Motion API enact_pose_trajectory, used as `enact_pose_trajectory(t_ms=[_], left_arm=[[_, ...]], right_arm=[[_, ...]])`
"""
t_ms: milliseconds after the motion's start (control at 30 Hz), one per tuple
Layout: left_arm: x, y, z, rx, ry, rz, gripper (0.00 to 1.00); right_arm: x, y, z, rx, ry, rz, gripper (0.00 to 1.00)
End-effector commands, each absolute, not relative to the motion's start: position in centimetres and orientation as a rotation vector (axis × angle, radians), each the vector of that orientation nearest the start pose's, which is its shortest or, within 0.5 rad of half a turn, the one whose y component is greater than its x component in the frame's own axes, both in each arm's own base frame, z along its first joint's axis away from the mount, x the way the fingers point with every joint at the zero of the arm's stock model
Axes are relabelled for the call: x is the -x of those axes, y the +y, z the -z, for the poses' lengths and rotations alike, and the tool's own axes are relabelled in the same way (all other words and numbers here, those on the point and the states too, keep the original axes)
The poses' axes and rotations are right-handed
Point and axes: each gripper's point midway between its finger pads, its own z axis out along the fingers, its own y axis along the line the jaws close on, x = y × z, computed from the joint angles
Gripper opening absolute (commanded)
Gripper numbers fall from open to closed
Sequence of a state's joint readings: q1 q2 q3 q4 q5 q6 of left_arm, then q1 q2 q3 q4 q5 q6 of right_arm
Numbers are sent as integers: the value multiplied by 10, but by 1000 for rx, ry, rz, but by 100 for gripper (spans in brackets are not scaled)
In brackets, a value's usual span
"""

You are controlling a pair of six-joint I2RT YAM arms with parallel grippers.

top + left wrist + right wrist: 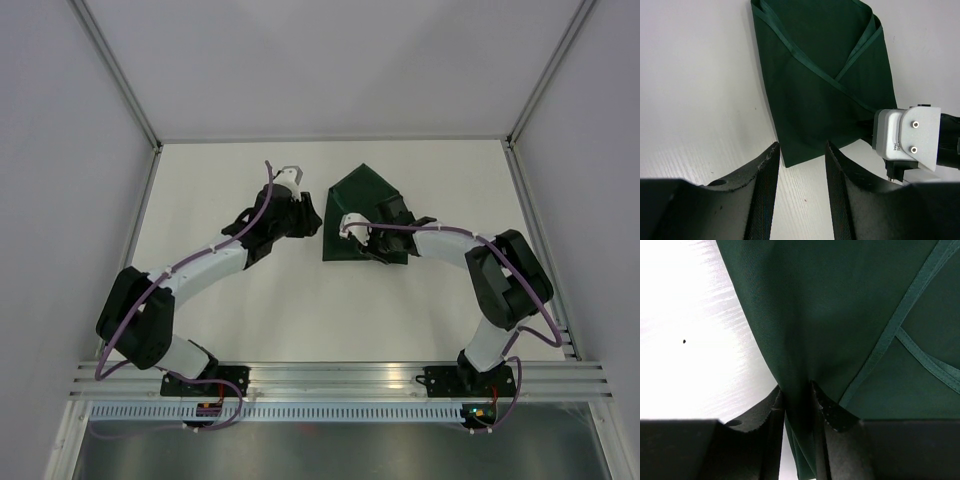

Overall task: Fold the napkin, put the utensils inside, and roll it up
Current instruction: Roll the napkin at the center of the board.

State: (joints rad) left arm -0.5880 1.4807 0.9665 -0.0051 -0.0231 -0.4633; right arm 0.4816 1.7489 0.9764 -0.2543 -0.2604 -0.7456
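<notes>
Table (250,300): white, with grey walls on three sides; both arm bases are bolted at the near edge.

Napkin (365,200): dark green and already folded, lying flat on the far half of the table, right of centre. From the top view it has a pointed far end and a straighter near edge. In the left wrist view the napkin (825,85) shows overlapping flaps, and its hem bands (805,60) cross in a V. One corner lies just beyond the left fingertips.

Left arm (200,270): reaches up and inward, ending just left of the cloth.

Right arm (500,280): bends in from the right, with its wrist over the near part of the cloth.

Left gripper (306,222): sits beside the napkin's left edge, apart from it. In its own view the left gripper (800,185) has its jaws parted, with bare table between the fingers (767,185). It is holding nothing.

Right gripper (368,248): sits on the napkin near its near edge. In its own view the right gripper (799,410) has both fingers (771,412) pressed against a raised ridge of green cloth. It is pinched on the napkin, and the fabric gathers into the jaws.

Right wrist camera housing (907,137): a white-grey block at the napkin's edge.

Hem band (900,320): a lighter green strip running diagonally.

Dark speck (684,341): on the bare table, left of the cloth.
</notes>
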Motion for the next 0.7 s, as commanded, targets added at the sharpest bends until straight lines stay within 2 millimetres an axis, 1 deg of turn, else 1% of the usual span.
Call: enact_pose_trajectory(t_ms=[0, 67, 100, 167, 200, 233, 267, 333, 367, 433, 567, 600, 667], left_arm=[[-357, -268, -154, -212, 2069, 623, 47], [-355, -271, -152, -233, 2050, 607, 47], [-355, -270, -147, -232, 2046, 588, 47], [-354, -276, -149, -255, 2009, 582, 47], [-353, -273, -144, -255, 2007, 555, 46], [-354, -276, -147, -268, 1974, 546, 46], [-352, -280, -147, -286, 1961, 544, 46], [-350, -281, -143, -320, 1936, 510, 46], [-348, -287, -146, -333, 1908, 512, 46], [-348, -285, -142, -346, 1891, 478, 45], [-352, -283, -143, -345, 1843, 431, 40], [-352, -281, -142, -345, 1834, 414, 40], [-350, -284, -143, -387, 1798, 400, 40]], right_arm=[[-307, 179, 17, 1612, 2170, -311, 31], [-306, 180, 18, 1614, 2173, -330, 27], [-304, 179, 19, 1612, 2184, -348, 25], [-306, 179, 20, 1610, 2193, -373, 23], [-305, 180, 19, 1611, 2199, -397, 21], [-305, 180, 18, 1611, 2201, -408, 20], [-305, 177, 21, 1609, 2212, -415, 19], [-304, 178, 19, 1612, 2215, -443, 17], [-303, 177, 20, 1616, 2218, -461, 17], [-302, 178, 18, 1612, 2227, -499, 15], [-300, 175, 20, 1612, 2253, -569, 13], [-301, 175, 19, 1620, 2253, -586, 13], [-299, 174, 21, 1614, 2268, -632, 12]])
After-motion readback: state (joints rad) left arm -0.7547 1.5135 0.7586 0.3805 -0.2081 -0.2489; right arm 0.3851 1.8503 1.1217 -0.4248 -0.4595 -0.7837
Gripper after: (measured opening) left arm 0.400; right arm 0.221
